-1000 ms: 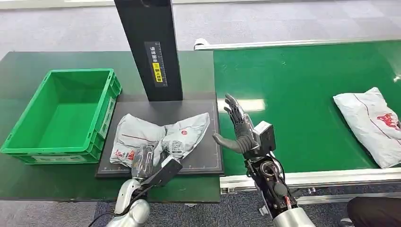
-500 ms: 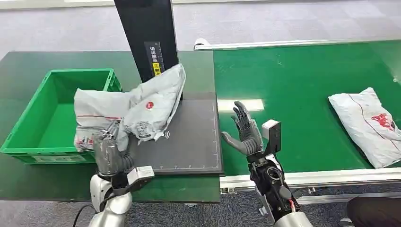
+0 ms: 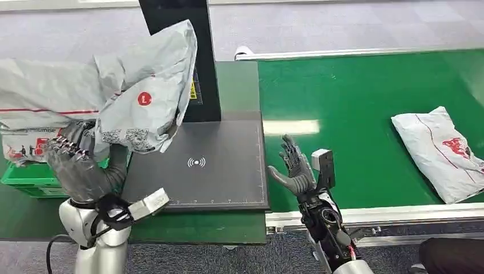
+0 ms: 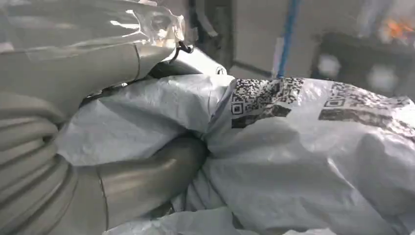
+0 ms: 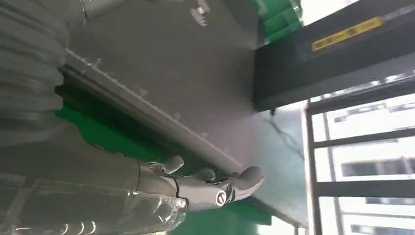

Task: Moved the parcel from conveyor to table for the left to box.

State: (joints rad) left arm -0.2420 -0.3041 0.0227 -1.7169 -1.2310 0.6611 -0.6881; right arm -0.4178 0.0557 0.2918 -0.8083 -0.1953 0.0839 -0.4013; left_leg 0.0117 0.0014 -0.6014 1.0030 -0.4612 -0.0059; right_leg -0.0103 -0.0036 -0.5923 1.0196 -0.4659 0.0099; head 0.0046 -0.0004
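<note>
The left hand (image 3: 85,171) holds the grey parcel (image 3: 122,91) bunched in its fingers (image 4: 147,176), lifted above the green box (image 3: 28,177); it should lower the parcel inside before releasing. The box's contents are hidden. The right hand (image 3: 294,171) hovers with fingers spread, holding nothing.

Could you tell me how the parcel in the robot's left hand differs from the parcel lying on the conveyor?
The held parcel is lifted off the table, gripped by the left hand; the conveyor parcel lies flat on the green belt, touched by nothing. The held parcel is crumpled and folded; the conveyor parcel lies smooth and pillow-like. The held parcel hangs beside the black post; the other rests far right. Both are grey-white bags with red print.
</note>
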